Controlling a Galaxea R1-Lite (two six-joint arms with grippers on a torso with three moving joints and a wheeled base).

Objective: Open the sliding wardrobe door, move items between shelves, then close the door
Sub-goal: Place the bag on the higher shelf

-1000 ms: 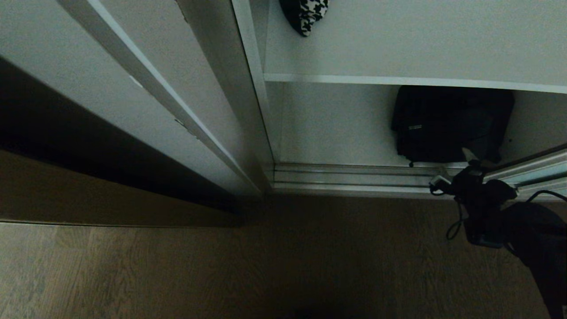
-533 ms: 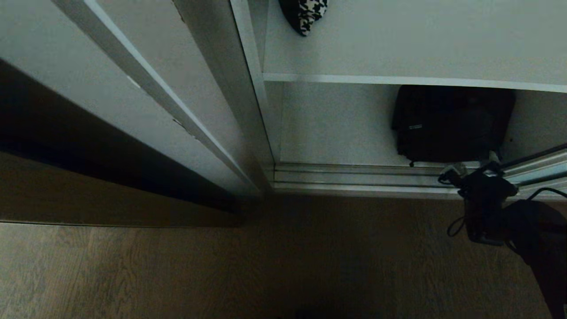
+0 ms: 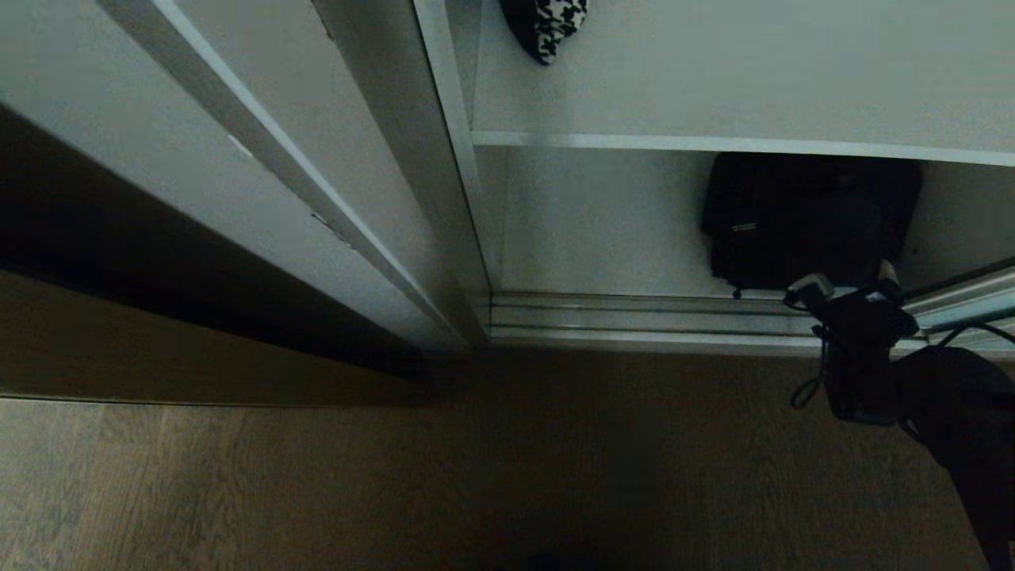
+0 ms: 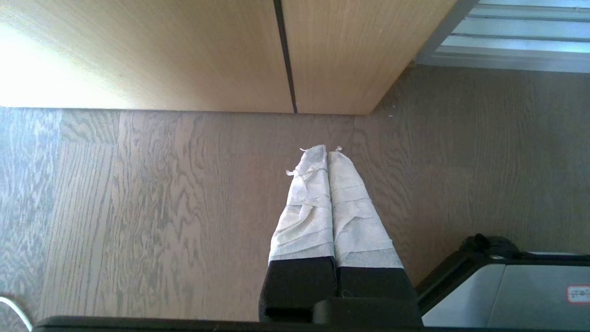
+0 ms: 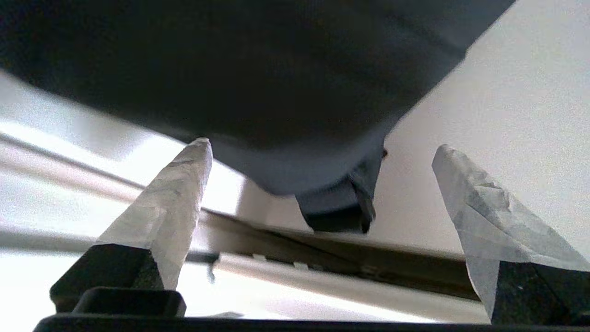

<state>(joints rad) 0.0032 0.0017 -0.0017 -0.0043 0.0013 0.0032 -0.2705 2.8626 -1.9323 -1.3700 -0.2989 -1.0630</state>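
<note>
Floor: the grey-brown wood-grain plank floor [image 3: 507, 476] fills the lower half of the head view; nothing lies on it in reach.
Left gripper: the left gripper [image 4: 321, 150], seen only in its own wrist view, hangs above the floor with its white-wrapped fingers [image 4: 304, 203] pressed together, holding nothing.
Right gripper: the right gripper [image 3: 847, 284], at the lower right of the head view, points into the wardrobe over the silver floor track [image 3: 634, 321]; its taped fingers [image 5: 166, 207] are spread wide and empty.
Bag: the soft black fabric bag [image 3: 801, 222] sits on the bottom level at centre right, just past the fingertips; whether they touch it cannot be told.
Risk, grasp: the fabric is limp, so the fingers may catch only a fold or the dangling black strap tab [image 5: 339, 210] and let the bag sag or slip.
Risk, clearance: the white shelf board [image 3: 714, 144] runs close above the bag; lifting it out could snag on that edge.
Risk, door: the frosted pale glass sliding door [image 3: 963, 305] lies just beside the wrist at right; a sideways move could knock it.
Cloth: the small black-and-white houndstooth cloth piece [image 3: 547, 28] rests on the upper shelf, top centre, well apart.
</note>
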